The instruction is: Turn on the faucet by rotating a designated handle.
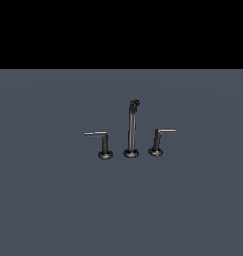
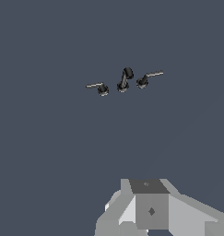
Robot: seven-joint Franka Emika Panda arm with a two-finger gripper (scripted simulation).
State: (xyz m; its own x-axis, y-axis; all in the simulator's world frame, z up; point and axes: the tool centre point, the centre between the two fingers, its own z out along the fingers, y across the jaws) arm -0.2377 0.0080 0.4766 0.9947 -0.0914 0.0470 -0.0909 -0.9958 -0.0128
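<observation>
In the exterior view, the faucet [image 1: 131, 129] stood alone near the middle of the flat grey counter [image 1: 43, 200], its three pieces in a row: the tall thin spout [image 1: 132, 125] in the centre and a short lever on a round base to either side. The handle [image 1: 104, 143] I took to be mine was the one on the exterior view's left, its post straight upright and its arm reaching away from the spout; the twin handle [image 1: 158, 141] leaned slightly and pointed the other way. My arm did not show in that view at all, so I judged I was well apart from the set. In the wrist view, the same three pieces appeared small and distant, the handle [image 2: 100, 87] beside the spout [image 2: 125, 79]. Only the pale fingers of my end effector [image 2: 148, 209] showed at the frame's edge; I could not tell whether they were open or closed.
</observation>
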